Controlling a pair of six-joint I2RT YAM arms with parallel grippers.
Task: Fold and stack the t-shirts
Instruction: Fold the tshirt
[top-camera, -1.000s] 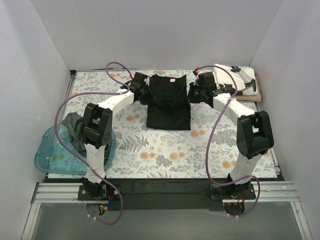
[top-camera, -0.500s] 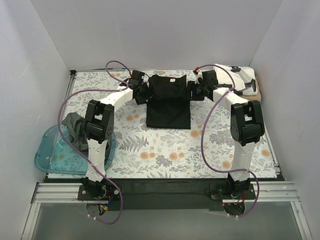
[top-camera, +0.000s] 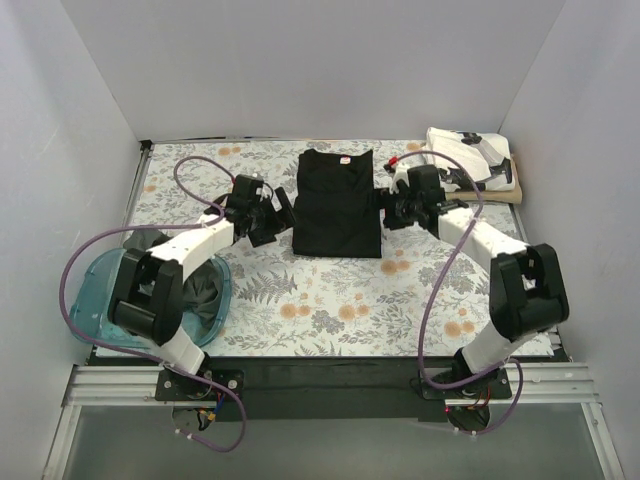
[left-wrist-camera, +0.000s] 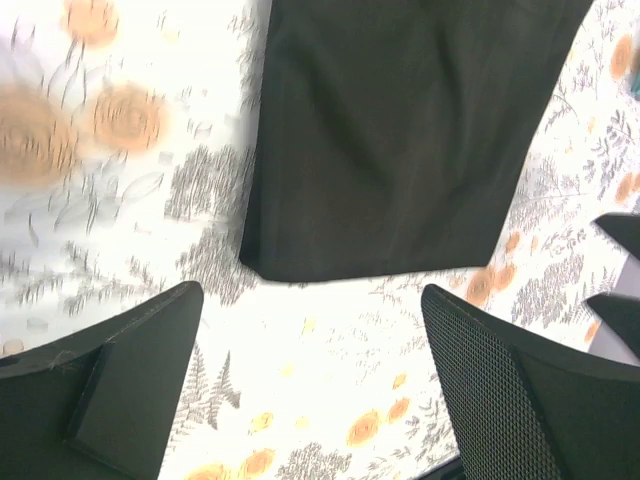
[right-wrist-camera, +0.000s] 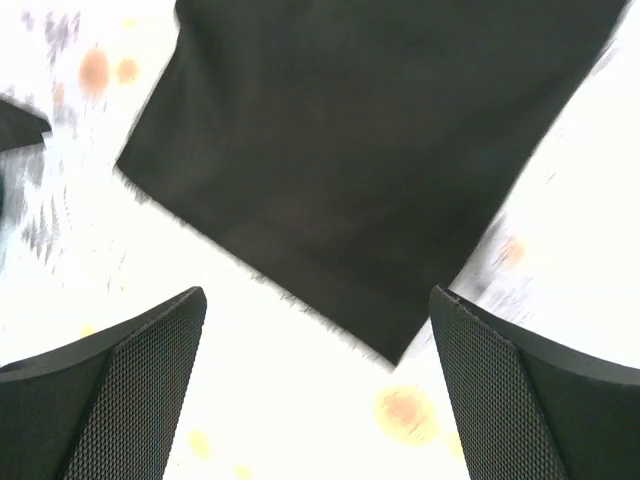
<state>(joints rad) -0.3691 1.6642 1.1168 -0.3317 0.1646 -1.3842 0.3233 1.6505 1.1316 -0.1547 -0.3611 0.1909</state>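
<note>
A plain black t-shirt (top-camera: 338, 205) lies folded into a narrow rectangle at the middle back of the table, neck label at its far end. My left gripper (top-camera: 283, 210) hovers open just off its left edge, and my right gripper (top-camera: 386, 212) hovers open off its right edge. In the left wrist view the black t-shirt (left-wrist-camera: 400, 130) lies beyond the left gripper (left-wrist-camera: 312, 340), with only tablecloth between the fingers. The right wrist view shows the black t-shirt's corner (right-wrist-camera: 380, 150) ahead of the empty right gripper (right-wrist-camera: 318, 340). A white printed t-shirt (top-camera: 468, 158) rests on a tan t-shirt (top-camera: 505, 190) at the back right.
A translucent blue tub (top-camera: 95, 315) sits at the table's left front with a dark grey-green t-shirt (top-camera: 203, 290) spilling from it, partly behind my left arm. White walls close in the left, back and right sides. The floral tablecloth (top-camera: 330, 300) covers the table.
Both grippers went from shut to open, letting go of the black t-shirt. Both drew back from the sides of its middle toward its near half, the left arm swinging lower and leftward.
</note>
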